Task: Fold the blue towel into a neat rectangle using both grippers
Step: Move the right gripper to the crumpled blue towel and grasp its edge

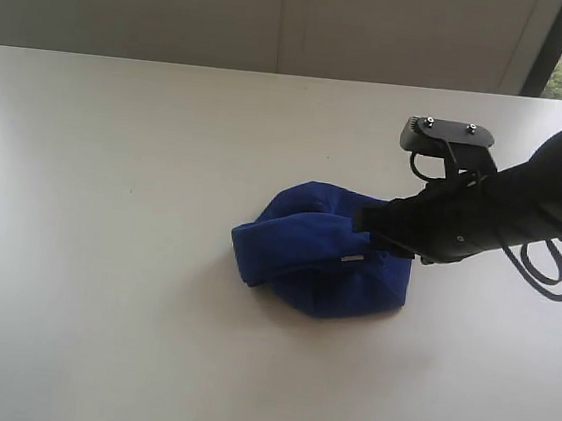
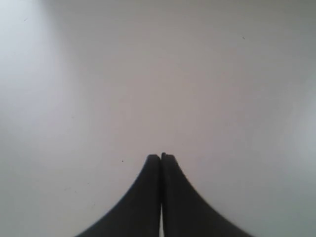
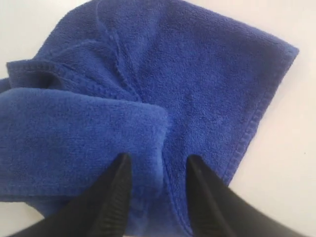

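- The right gripper is seen with its two black fingers set apart, neither closed nor spread wide.
- Nothing is clamped by it; a thick folded edge of the towel lies in the gap between the fingers, and the tips are placed over the cloth. Whether the tips press on the cloth cannot be told.
- The left gripper is shown with its fingers brought together, tip against tip, with nothing between them. Only the bare worktop is seen under it.
- The right arm is reached in from the right edge of the worktop, stretched low and sloped down toward the towel, with a black cable looped beneath it.
- The left arm is not caught in the exterior view.
- The towel is laid on the worktop a little right of the middle, well away from every edge, bunched into an uneven heap with one flap rolled over the rest.
- A small white tag is shown on the towel's near side.
- Counted: one towel, one tag, two grippers, one arm in the exterior view.
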{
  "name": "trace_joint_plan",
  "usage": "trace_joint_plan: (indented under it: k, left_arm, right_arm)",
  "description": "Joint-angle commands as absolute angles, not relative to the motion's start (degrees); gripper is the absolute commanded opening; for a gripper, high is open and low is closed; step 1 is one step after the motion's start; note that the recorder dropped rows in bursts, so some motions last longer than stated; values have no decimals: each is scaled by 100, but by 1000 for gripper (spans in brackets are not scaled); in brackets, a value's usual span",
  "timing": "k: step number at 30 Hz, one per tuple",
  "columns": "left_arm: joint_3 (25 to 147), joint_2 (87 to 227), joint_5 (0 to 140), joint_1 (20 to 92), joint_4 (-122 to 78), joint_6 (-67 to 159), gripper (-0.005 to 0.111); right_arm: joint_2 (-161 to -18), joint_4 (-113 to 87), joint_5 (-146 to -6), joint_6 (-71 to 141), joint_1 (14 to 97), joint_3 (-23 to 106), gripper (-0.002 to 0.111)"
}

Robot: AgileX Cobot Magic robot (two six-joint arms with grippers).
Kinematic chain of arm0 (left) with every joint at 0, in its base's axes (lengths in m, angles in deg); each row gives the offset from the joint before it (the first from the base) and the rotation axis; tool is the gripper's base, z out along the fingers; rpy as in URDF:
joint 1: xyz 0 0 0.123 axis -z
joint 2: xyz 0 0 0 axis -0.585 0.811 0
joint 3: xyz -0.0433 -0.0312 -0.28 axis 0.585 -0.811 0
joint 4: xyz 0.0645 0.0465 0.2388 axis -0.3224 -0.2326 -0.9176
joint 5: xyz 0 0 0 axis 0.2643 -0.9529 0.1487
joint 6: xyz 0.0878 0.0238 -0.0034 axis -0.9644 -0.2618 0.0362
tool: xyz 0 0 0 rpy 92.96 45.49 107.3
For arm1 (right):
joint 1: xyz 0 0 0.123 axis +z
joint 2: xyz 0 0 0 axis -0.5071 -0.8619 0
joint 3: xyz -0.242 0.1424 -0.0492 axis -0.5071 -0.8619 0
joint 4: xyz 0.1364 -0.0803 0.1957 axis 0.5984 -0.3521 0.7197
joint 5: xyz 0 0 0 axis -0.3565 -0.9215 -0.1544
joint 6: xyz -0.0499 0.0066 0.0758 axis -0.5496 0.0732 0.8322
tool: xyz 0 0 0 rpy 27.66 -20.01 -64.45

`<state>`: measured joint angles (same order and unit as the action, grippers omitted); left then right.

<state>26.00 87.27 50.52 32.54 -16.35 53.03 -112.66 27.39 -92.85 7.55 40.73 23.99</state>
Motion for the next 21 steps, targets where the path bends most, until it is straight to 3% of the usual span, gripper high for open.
trace_joint_plan:
  k: [1,7,12,15,21]
  left_arm:
    - [2541,8699,4959,3235,-1595,5303,0]
    - [2541,8699,4959,3235,-1595,5303,0]
    - [2541,8699,4959,3235,-1595,5303,0]
    - [2541,8699,4959,3235,-1595,5303,0]
    - [2541,8699,4959,3235,-1595,5303,0]
  right_arm:
    - [-11330,2765,-9208,688,4075,2469,34]
    - [-11330,2782,-9490,688,4075,2607,1]
    - [-11311,2782,-9692,698,4075,2790,0]
    - [-11222,2782,-9916,739,4075,2881,7]
    - [-11232,2782,-9745,739,4075,2858,38]
